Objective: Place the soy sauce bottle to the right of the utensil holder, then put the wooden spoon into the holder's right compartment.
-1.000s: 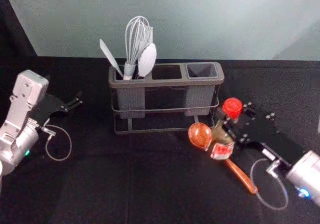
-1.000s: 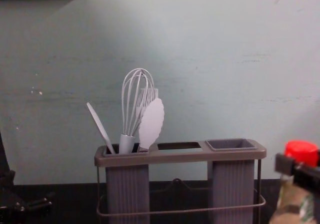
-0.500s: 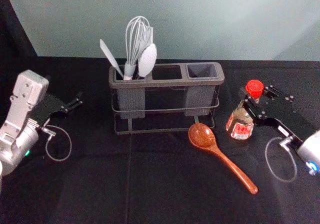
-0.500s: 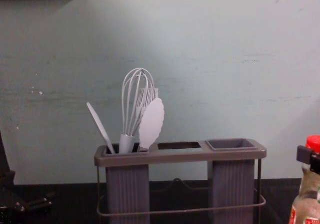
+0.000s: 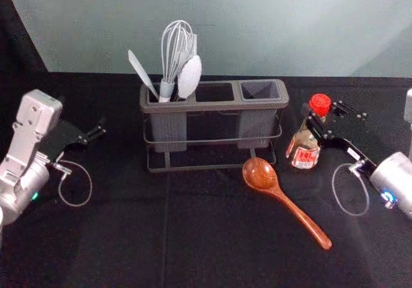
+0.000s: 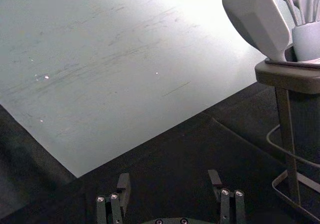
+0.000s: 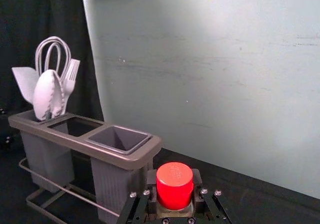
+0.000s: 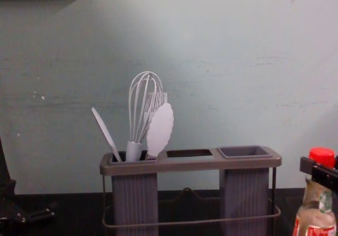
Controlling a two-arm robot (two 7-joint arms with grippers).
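Releasing the bottle (image 5: 305, 156), gripped by the right hand (image 7: 174, 183), could topple it if set down tilted, the left hand (image 6: 169, 179) parked wide left of the holder (image 5: 215, 107).

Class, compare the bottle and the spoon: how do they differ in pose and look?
The bottle is upright, held by the right gripper; the spoon lies flat, ungripped. The bottle has a red cap and a label; the spoon is plain brown wood. Neither is in the holder.

Right gripper (image 5: 320, 113) black, silver screws (image 7: 146, 192); behind it grey cable (image 5: 351, 214), silver arm (image 5: 399, 174), blue light (image 5: 388, 197). Left arm (image 5: 37, 111) silver, green light (image 5: 35, 196).
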